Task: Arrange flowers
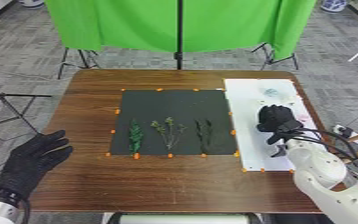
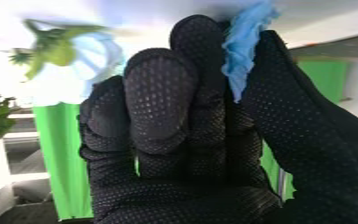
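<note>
Three cut pieces lie apart on the dark mat (image 1: 174, 102) in the middle of the desk (image 1: 175, 192): a full leafy stem (image 1: 135, 136) at the left, a branching sprig (image 1: 168, 133) between, a thin dark-leaved stem (image 1: 204, 136) at the right. Spaced like that, I'd say, so each can be lifted without snagging its neighbour. The blooms have a place of their own, the white board (image 1: 256, 150) along the right side — a pale blue flower (image 1: 271, 92) at the far end, a pink one (image 1: 302, 118) by the right edge. Orange tabs (image 1: 136, 156) dot the borders, probably to pin the sheets flat or mark them out.

The right hand (image 1: 278, 118) is over the board's middle, and its fingers and thumb pinch a ruffled blue bloom (image 2: 239, 50) by the petals. That grip looks chosen for a soft thing — squeeze hard and it would crease. Close by is a whitish flower (image 2: 95, 56) with green sepals, easily brushed.

The left hand (image 1: 31, 157) is at the left edge, clear of the work, its fingers loosely open. I can't make out any brand, label or lettering.
</note>
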